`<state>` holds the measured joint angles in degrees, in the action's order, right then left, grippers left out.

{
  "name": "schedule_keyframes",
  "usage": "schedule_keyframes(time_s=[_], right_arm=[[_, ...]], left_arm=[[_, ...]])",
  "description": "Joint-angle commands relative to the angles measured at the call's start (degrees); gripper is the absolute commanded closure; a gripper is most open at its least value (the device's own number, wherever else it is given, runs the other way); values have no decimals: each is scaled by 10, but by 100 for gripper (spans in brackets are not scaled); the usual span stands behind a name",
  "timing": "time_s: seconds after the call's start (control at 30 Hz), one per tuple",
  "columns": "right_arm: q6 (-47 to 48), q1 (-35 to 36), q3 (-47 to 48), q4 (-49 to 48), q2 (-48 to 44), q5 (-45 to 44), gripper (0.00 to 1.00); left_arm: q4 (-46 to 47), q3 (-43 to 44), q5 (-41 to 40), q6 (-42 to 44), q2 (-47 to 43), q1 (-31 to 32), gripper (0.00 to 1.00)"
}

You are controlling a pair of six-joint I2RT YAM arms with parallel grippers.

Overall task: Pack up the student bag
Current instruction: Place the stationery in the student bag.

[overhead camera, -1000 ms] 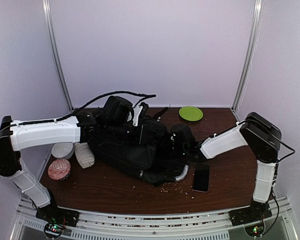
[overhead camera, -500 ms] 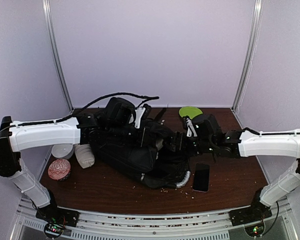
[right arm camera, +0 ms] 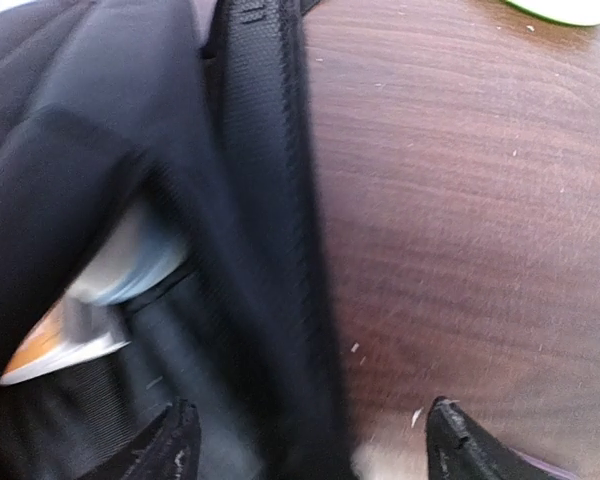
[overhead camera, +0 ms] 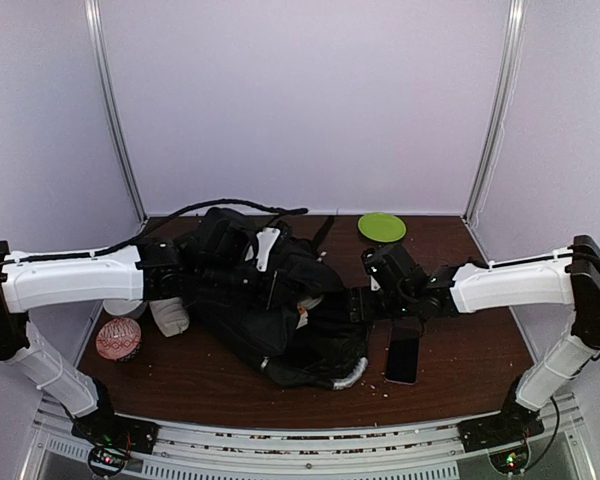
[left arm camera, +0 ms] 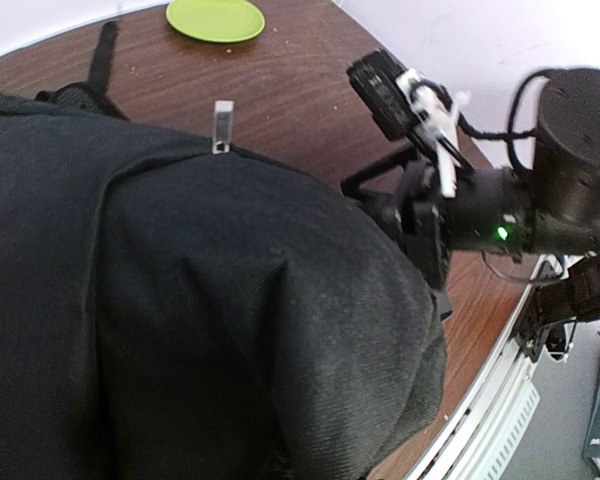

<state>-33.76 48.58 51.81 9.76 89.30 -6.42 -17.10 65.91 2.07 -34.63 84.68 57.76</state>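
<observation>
The student bag [overhead camera: 270, 305] is a big black backpack lying across the middle of the table, and its fabric [left arm camera: 200, 300] fills the left wrist view. My left gripper [overhead camera: 202, 268] is buried in the bag's upper left part. Its fingers are hidden, and creased cloth bunches where they sit, so it is shut on the bag. My right gripper [overhead camera: 364, 298] stands open at the bag's right edge. Its fingertips [right arm camera: 180, 432] straddle a black strap [right arm camera: 270, 200] without touching it. A white and orange item [right arm camera: 75, 325] shows inside the bag's opening.
A black phone [overhead camera: 402, 354] lies just right of the bag. A green plate [overhead camera: 382, 226] sits at the back right. At the left are a white pouch [overhead camera: 167, 313], a red patterned ball [overhead camera: 118, 338] and a white round container [overhead camera: 123, 304]. Crumbs dot the front of the table.
My right arm was already at the bag and moved slightly back to the bag's right edge, jaws widening. The left arm dropped lower, and the bag shifted and sagged toward the front.
</observation>
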Motion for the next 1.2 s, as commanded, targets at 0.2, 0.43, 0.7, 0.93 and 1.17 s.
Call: schedule_keyframes(time_s=[0.2, 0.43, 0.7, 0.93, 1.17], right_arm=[[-14, -16, 9, -17, 36, -60, 76], [-77, -17, -85, -42, -49, -90, 100], [-114, -44, -118, -44, -58, -103, 100], [-149, -71, -133, -87, -30, -59, 100], [-138, -64, -145, -107, -65, -10, 60]], left_arm=[[-24, -4, -79, 28, -23, -5, 100], [-41, 137, -99, 89, 96, -20, 100], [-57, 255, -112, 107, 193, -47, 100], [-71, 201, -154, 79, 163, -62, 91], [-51, 128, -120, 47, 100, -61, 65]])
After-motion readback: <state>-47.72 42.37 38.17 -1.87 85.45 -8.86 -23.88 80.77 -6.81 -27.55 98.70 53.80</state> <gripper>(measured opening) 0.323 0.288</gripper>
